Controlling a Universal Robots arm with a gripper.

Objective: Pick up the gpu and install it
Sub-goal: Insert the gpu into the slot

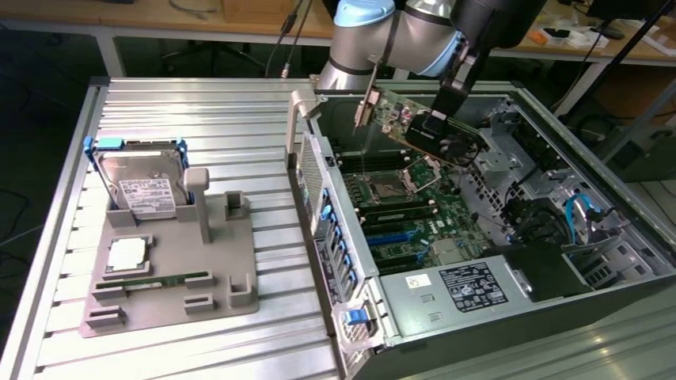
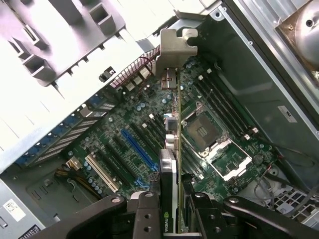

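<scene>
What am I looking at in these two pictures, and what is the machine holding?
One picture comes from a camera standing off the robot arm. The other comes from a camera on its wrist, looking past the hand. The hand is shut on the gpu, a green circuit card. It holds the card in the air above the motherboard of an open computer case; the card is not yet seated in a slot. Beside the case, on the ribbed metal table, a grey holder carries a hard drive with blue rails and a memory stick.
</scene>
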